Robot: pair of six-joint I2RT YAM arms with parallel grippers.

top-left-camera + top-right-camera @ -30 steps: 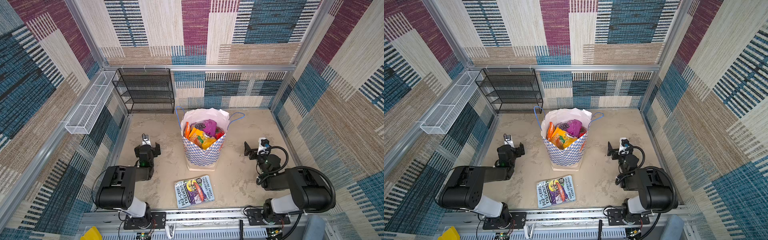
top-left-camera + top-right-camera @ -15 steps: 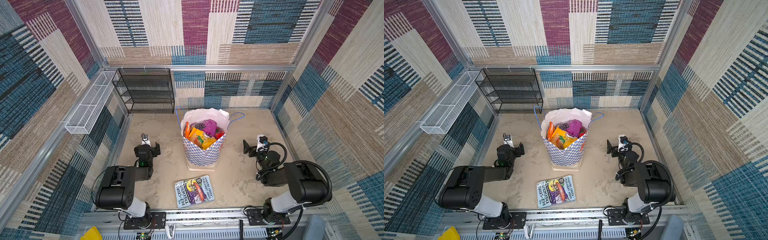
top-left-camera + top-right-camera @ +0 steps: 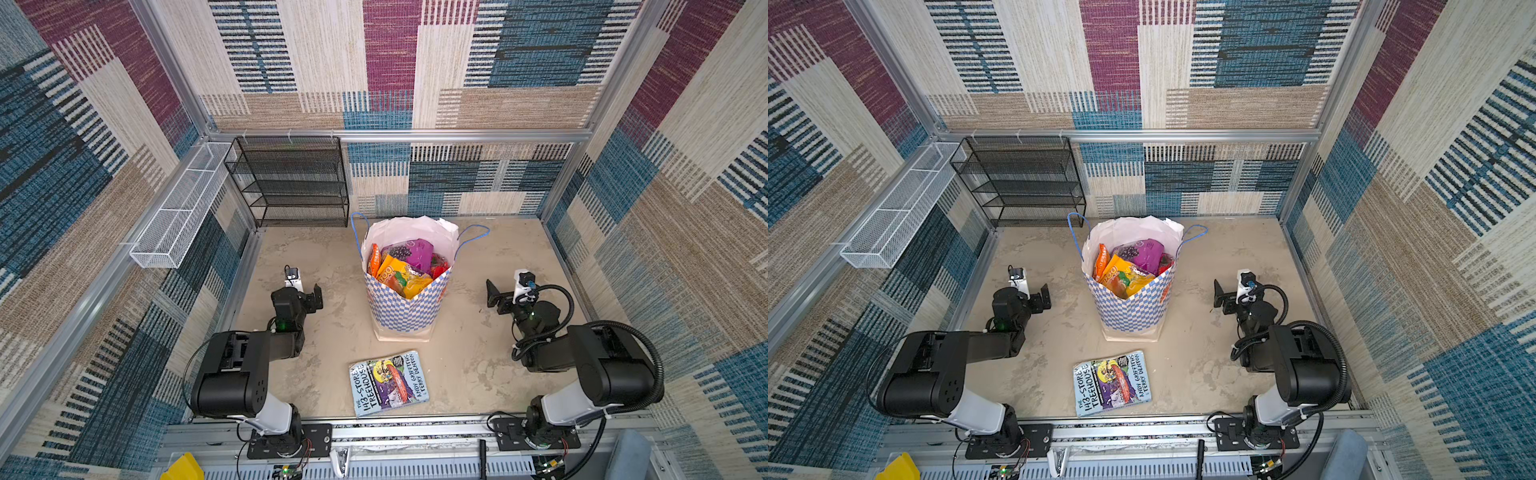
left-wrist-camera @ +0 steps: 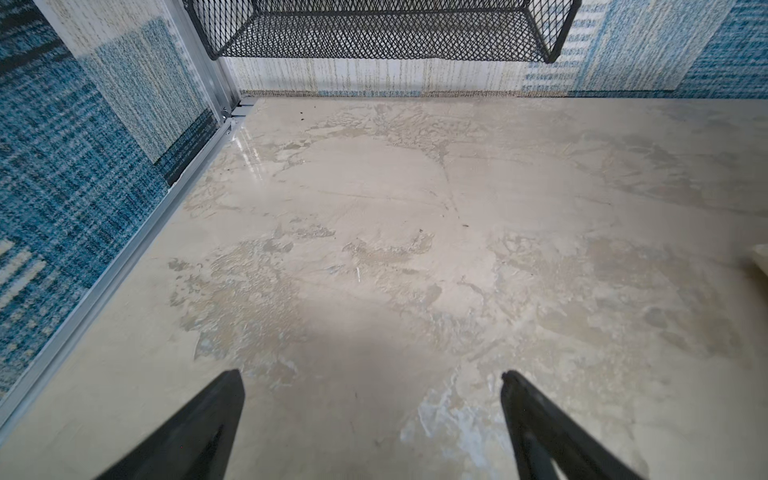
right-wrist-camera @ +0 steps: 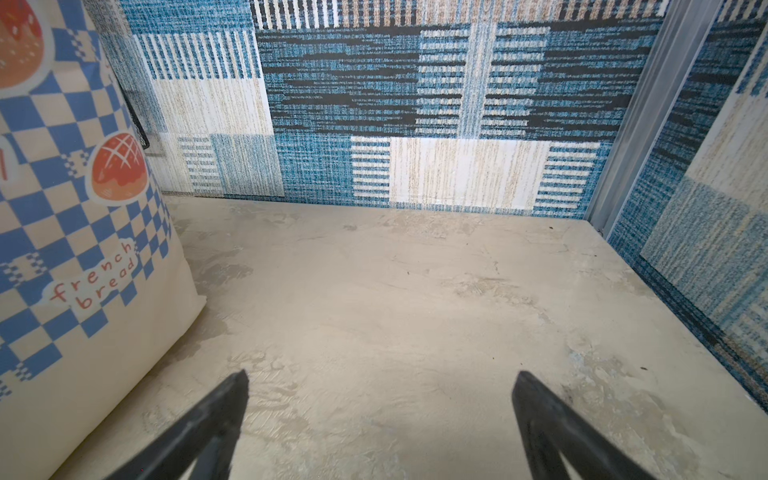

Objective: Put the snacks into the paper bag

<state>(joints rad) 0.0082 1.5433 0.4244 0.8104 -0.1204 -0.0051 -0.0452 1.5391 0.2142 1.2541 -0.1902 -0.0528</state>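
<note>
Upright at the middle of the mottled beige tabletop (image 3: 498, 249), the white paper bag (image 3: 405, 309) with its blue-and-white checkered band stands open-mouthed in both top views, the snacks (image 3: 409, 270) heaped inside. A purple packet (image 3: 1144, 253) lies on top toward the back and a yellow-orange packet (image 3: 1123, 280) leans against the near wall. A narrow orange packet (image 3: 1101, 259) stands on edge at the left and a red packet (image 3: 1165, 262) shows at the right; how many more lie beneath cannot be made out. The bag's blue cord handles fall outward on either side. The left gripper (image 4: 372, 378) hangs low over bare table to the left of the bag, jaws spread wide and holding nothing. The right gripper (image 5: 380, 378), to the bag's right, is likewise wide apart and empty, with the bag's "french bread" panel near it in the right wrist view, not touching. A "Treehouse" paperback (image 3: 388, 384) lies flat in front of the bag, apart from it. A black mesh rack (image 3: 291, 183) stands in the back-left corner beside a white wire basket (image 3: 178, 212) hung on the left wall
</note>
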